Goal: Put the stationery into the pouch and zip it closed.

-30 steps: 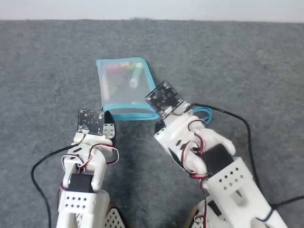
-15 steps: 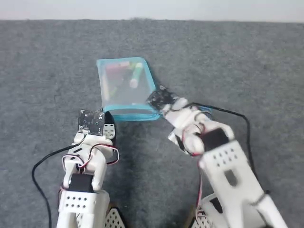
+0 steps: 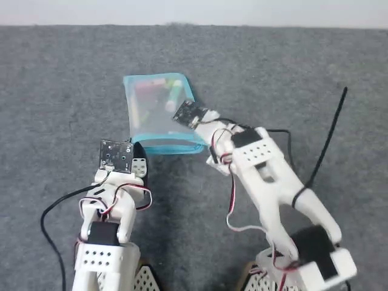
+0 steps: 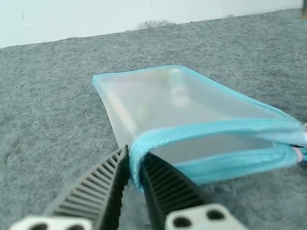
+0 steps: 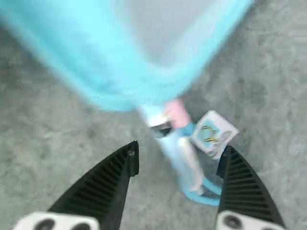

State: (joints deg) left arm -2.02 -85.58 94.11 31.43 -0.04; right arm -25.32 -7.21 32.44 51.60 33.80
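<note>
Fingers, left gripper (image 4: pixel 135 158): narrow, clamped on the near left corner of the pouch (image 4: pixel 182 108), with the blue zip edge (image 4: pixel 206 128) pinched between the ribbed pads.
Fingers, right gripper (image 5: pixel 180 152): spread wide and holding nothing; they straddle the zip pull (image 5: pixel 169 120) without touching it.
Pouch position: on the grey table (image 3: pixel 303 73) with its near edge held up by the left gripper, in the middle of the scene, just beyond both arms. The zip edge faces the near side.
Stationery (image 3: pixel 155 97): seen through the translucent wall of the pouch, lying toward its far end. Green and pink items can be made out; a count is not possible.
Zip pull position: at the near right corner of the pouch, with a small white tag (image 5: pixel 212 133) and a blue cord loop beside it on the table.
Done, as judged: the loading step appears complete, since no loose stationery lies on the table around the pouch.
Left to do, as judged: the zip. Two blue bands with a gap between them show in the left wrist view, which suggests the mouth is not yet shut, though this is not certain.
Next requirement, as judged: close the right fingers on the pull, then draw it along the zip edge while the left gripper anchors the corner.
</note>
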